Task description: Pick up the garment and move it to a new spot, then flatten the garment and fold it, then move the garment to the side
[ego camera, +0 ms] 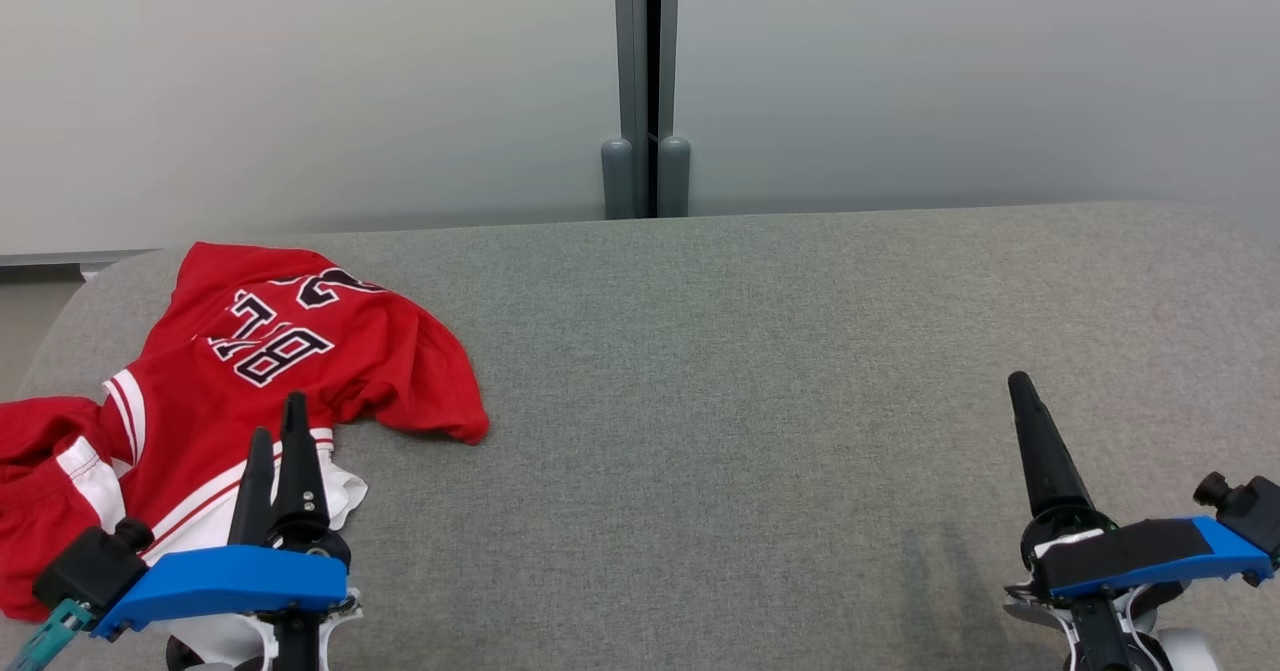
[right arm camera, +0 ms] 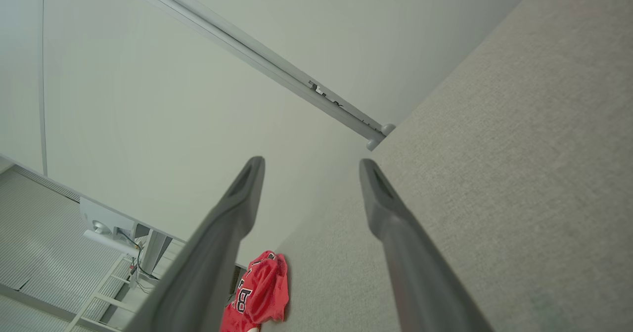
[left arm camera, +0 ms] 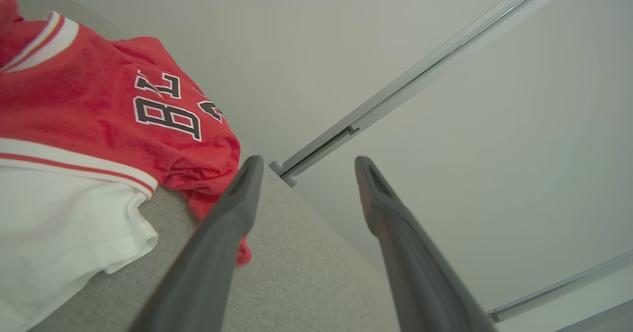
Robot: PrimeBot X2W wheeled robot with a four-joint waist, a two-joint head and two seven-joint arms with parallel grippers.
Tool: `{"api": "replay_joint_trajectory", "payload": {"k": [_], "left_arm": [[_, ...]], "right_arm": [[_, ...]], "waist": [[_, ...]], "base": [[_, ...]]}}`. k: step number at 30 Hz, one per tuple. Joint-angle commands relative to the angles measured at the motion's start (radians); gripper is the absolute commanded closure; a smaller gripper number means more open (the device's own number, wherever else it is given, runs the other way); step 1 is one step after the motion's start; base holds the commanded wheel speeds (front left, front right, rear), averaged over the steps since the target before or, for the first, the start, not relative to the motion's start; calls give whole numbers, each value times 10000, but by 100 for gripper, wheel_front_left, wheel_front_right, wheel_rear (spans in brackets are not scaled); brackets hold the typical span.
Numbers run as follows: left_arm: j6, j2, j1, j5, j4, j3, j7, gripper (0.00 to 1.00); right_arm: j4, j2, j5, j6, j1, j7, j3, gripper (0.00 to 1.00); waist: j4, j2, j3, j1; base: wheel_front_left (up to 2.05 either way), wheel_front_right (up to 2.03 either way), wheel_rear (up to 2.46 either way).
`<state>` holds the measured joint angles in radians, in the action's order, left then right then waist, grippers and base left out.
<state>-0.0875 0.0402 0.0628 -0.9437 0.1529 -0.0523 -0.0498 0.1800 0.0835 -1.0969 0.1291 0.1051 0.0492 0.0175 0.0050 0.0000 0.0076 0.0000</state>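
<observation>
Head view shows a red jersey (ego camera: 290, 351) with white trim and dark, white-edged lettering lying crumpled at the left end of a grey fabric-covered table (ego camera: 760, 351), a white part of it showing along its near edge. The left gripper (ego camera: 278, 419) sits at the lower left, its two dark fingers pointing up over the jersey's white-and-red hem. In the left wrist view its jaws stand wide apart with nothing between them, and one finger overlaps a red fold of the jersey; whether it touches the cloth I cannot tell. The right gripper (ego camera: 1022, 386) is at the lower right over bare table, well apart from the jersey. In the right wrist view its jaws are also spread wide and empty, with the jersey small and far off between the fingers' bases. Behind the table stand pale frosted panels joined by a grey post (ego camera: 646, 81).
</observation>
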Motion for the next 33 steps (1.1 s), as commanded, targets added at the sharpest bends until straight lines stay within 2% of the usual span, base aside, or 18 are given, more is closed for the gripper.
{"api": "replay_joint_trajectory", "payload": {"k": [1, 12, 33], "left_arm": [[44, 78, 108, 349, -190, 49, -91, 0], [275, 186, 67, 2272, -79, 374, -458, 0], [401, 152, 92, 4513, -50, 590, -1055, 0]], "right_arm": [[-113, 102, 336, 15, 342, 87, 59, 0], [80, 106, 2353, 17, 489, 455, 268, 0], [-16, 28, 4939, 20, 526, 1058, 278, 0]], "waist": [[0, 0, -1, 0], [-36, 0, 5, 0], [25, 0, -4, 0]], "base": [[0, 0, 0], [0, 0, 0], [0, 0, 0]]}}
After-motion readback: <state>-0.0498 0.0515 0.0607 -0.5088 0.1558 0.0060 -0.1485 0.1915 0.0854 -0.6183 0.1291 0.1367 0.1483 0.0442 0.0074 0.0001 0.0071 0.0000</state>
